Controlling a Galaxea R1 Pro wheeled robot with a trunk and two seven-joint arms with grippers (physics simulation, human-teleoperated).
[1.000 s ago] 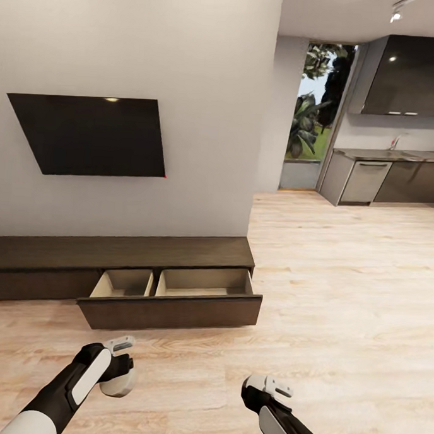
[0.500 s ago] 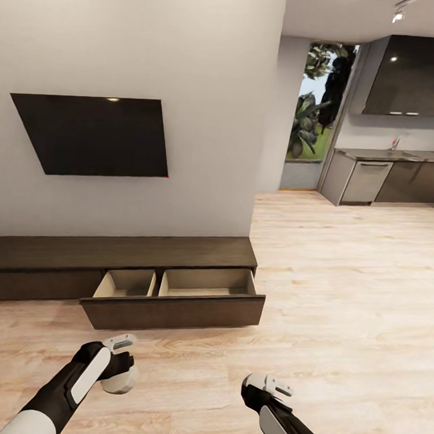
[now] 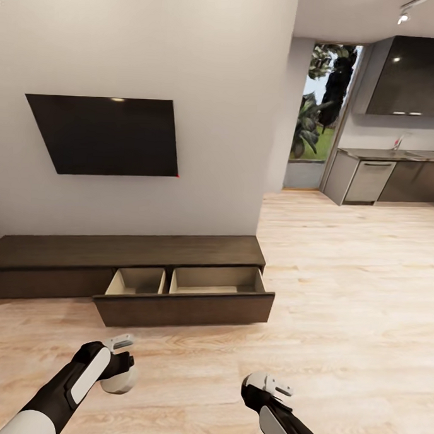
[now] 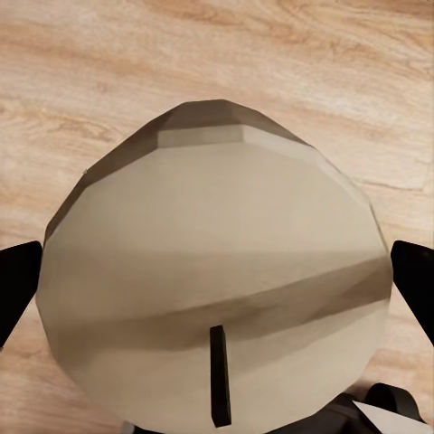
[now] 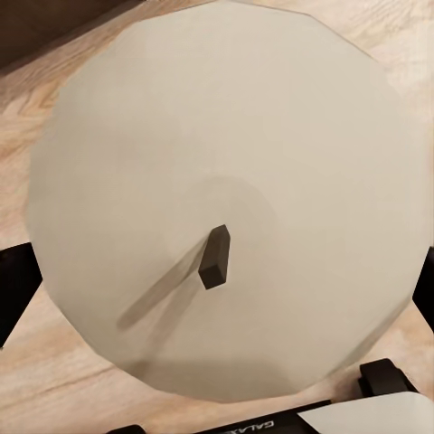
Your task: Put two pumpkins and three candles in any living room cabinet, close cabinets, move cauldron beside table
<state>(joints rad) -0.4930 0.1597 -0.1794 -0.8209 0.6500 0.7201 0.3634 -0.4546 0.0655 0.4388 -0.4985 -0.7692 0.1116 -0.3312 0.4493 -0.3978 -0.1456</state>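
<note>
Head view showed each gripper, left (image 3: 119,364) and right (image 3: 267,388), closed on a candle (image 4: 217,298) (image 5: 226,208) short of the cabinet's (image 3: 124,251) open drawer (image 3: 185,299); misaligned release could drop one onto the floor (image 3: 340,298).

Home living room: wall television (image 3: 107,135), low cabinet (image 3: 126,263), adjoining kitchen (image 3: 397,143).

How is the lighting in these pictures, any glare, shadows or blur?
Head view: even, soft light, a ceiling-lamp glint on the TV and glossy kitchen cabinet, slight softness. Left wrist view: the candle is shaded in bands, sharp. Right wrist view: the second candle is brightly lit, its wick casting a soft shadow.
</note>
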